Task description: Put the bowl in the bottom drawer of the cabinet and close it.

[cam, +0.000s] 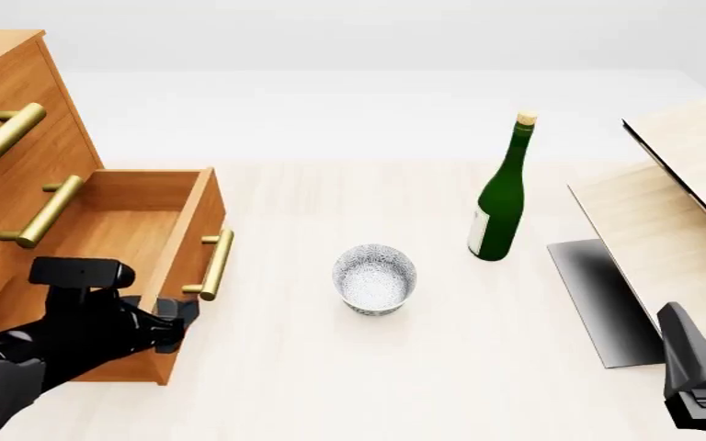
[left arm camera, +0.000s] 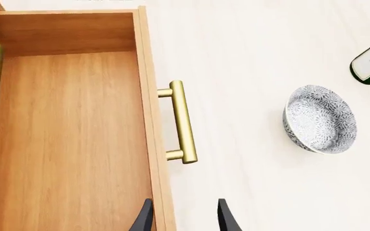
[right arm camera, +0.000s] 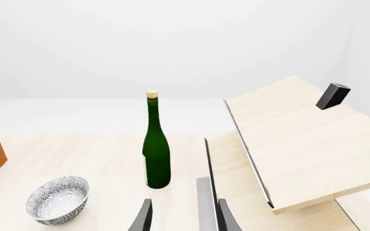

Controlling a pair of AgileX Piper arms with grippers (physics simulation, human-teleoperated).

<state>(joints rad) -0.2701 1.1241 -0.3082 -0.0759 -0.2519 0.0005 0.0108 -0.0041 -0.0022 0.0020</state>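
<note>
The cabinet [cam: 10,110] stands at the left with its bottom drawer [cam: 132,230] pulled out and nothing inside [left arm camera: 69,134]. The drawer's brass handle [left arm camera: 179,122] faces the table. The speckled white bowl [cam: 375,278] sits upright on the table right of the drawer, also visible as the bowl [left arm camera: 320,119] and the bowl [right arm camera: 58,199]. My left gripper [left arm camera: 185,219] hovers open over the near end of the drawer front [cam: 172,322], holding nothing. My right gripper [right arm camera: 185,219] is open and empty at the near right [cam: 697,367], well away from the bowl.
A tall green bottle [cam: 500,197] with a cork stands behind and right of the bowl. Pale wooden boards [cam: 684,211] lean at the far right over a dark grey base [cam: 598,294]. Two shut drawers with brass handles [cam: 4,138] sit above the open one.
</note>
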